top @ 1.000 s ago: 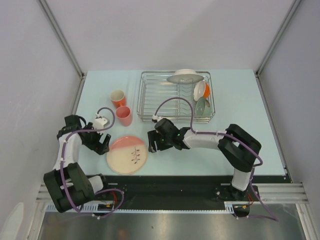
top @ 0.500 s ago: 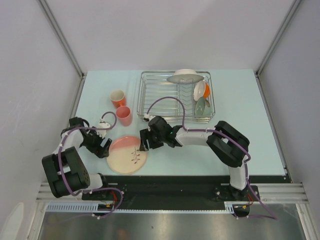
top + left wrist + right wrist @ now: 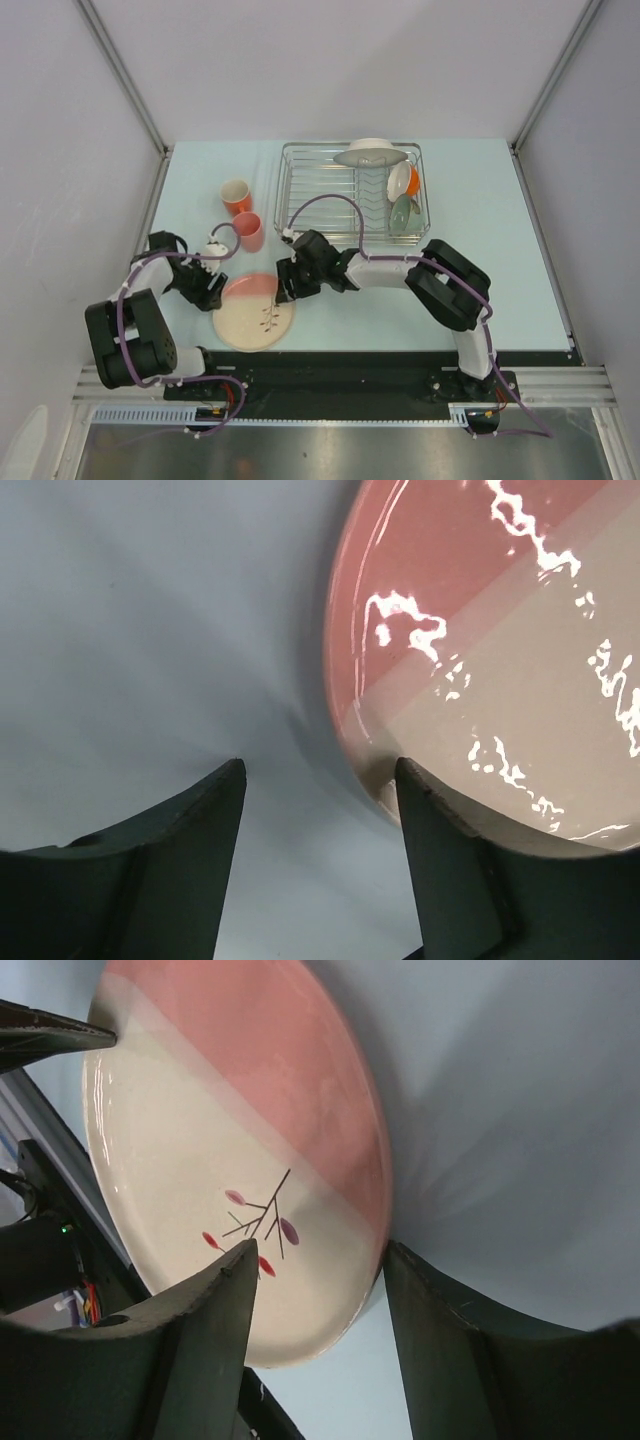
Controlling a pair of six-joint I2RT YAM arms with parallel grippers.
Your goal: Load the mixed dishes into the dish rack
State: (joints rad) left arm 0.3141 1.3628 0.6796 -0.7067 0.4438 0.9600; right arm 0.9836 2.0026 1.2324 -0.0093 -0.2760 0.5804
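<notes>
The cream-and-pink plate with a leaf sprig lies on the table near the front. My left gripper is open at its left rim; in the left wrist view the right finger is against the plate's edge. My right gripper is open and straddles the plate's right rim, one finger over the plate and the other outside it. Two orange cups stand behind the plate. The dish rack holds the large white plate, the white-and-orange bowl and the pale green bowl.
Grey walls close in the table on three sides. The black rail with the arm bases runs along the table's near edge, just in front of the plate.
My right gripper has moved left onto the plate's right rim. My left gripper has lowered at the plate's left rim. The plate has shifted slightly.
</notes>
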